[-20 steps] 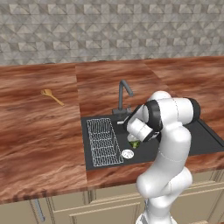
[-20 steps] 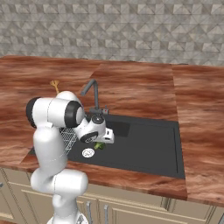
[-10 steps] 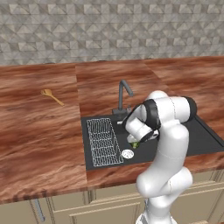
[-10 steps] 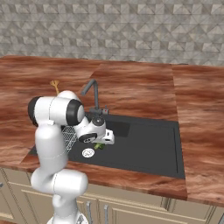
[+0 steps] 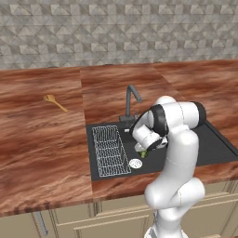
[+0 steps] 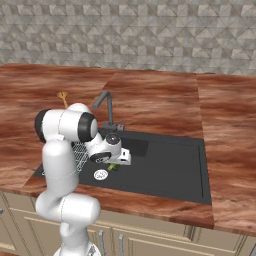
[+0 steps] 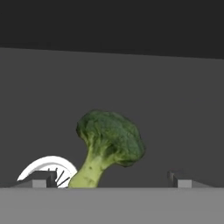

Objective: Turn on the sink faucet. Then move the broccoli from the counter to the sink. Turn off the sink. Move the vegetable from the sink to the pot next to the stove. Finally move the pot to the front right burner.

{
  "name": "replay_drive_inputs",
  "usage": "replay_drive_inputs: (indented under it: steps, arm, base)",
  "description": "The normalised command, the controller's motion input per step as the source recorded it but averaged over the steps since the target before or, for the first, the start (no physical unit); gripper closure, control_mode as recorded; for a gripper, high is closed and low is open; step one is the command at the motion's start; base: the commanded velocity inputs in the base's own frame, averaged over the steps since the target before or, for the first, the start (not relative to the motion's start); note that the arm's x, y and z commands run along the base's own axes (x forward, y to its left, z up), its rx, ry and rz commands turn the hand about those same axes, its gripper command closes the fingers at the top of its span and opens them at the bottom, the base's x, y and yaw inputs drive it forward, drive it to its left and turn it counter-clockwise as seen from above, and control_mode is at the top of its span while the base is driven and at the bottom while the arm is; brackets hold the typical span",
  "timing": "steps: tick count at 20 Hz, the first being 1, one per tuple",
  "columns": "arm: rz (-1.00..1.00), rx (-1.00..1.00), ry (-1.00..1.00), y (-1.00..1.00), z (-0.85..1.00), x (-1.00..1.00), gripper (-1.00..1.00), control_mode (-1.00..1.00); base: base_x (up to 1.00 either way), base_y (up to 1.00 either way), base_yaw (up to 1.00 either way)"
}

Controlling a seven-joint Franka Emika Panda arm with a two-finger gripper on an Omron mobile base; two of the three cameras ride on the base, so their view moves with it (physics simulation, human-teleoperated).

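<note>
Jaws spread wide flank the broccoli [image 7: 109, 144] lying beside the drain [image 7: 46, 168] in the sink [image 5: 211, 144], apparently poised to pinch it.

A glossy white robot arm [image 5: 179, 153] is built from thick, rounded tube-like segments with smooth, bulbous shells. Dark, near-black bands ring its joints, the widest forming a collar around the big barrel-shaped joint at the top of the arm [image 6: 65, 125]. A fat lower segment swells into a rounded joint housing above the base. The white wrist section narrows to a small blocky white hand with a round dark cap on its upper side. The gripper [image 7: 111, 179] ends in two small, squared, dark grey finger tips [image 7: 43, 178] with lighter grey stepped faces. No cables, screws or markings can be made out on the shells.
</note>
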Motion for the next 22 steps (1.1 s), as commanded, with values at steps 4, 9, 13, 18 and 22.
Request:
replay_drive_inputs:
  steps: [4,9,13,18,22]
  arm:
    - [0.00,0.00,0.03,0.03,-0.05,0.09,-1.00,-1.00]
    - [0.00,0.00,0.04,0.11,-0.06,0.06,-1.00,-1.00]
    - [0.00,0.00,0.05,0.15,-0.04,0.04,-1.00,-1.00]
    - [0.00,0.00,0.04,0.14,-0.01,0.08,-1.00,-1.00]
    - [0.00,0.00,0.02,0.03,0.00,0.11,-1.00,-1.00]
  base:
    - [0.00,0.00,0.00]
    - [0.00,0.00,0.00]
    - [0.00,0.00,0.00]
    - [0.00,0.00,0.00]
    - [0.00,0.00,0.00]
